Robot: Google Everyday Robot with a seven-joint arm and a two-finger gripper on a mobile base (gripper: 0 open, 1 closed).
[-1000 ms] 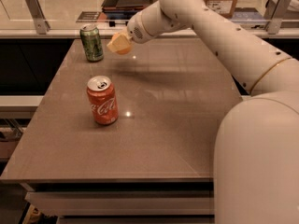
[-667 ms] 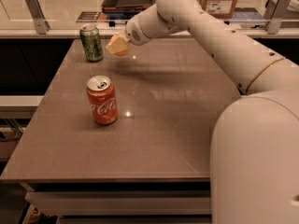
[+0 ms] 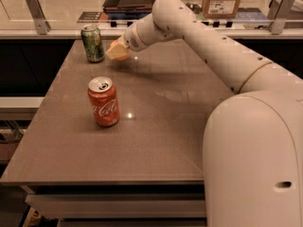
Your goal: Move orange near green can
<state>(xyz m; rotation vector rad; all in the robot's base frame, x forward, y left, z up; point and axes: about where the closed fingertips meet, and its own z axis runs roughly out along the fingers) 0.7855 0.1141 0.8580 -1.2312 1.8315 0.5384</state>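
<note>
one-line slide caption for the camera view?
Gripper hovers beside the green can at the far edge of the table; a Coca-Cola can stands upright nearer the camera.

gripper (image 3: pixel 117 51): at the arm's tip, low over the table's far left part, just right of the green can, with a narrow gap between them
green can (image 3: pixel 93 43): upright near the far left corner
Coke can (image 3: pixel 103 101): upright, left of centre, well apart from the green can and closer to the camera
table (image 3: pixel 165 126): glossy brown top
arm (image 3: pixel 213 46): white, reaching from the lower right to the far left
box (image 3: pixel 222 1): cardboard, behind the table
</note>
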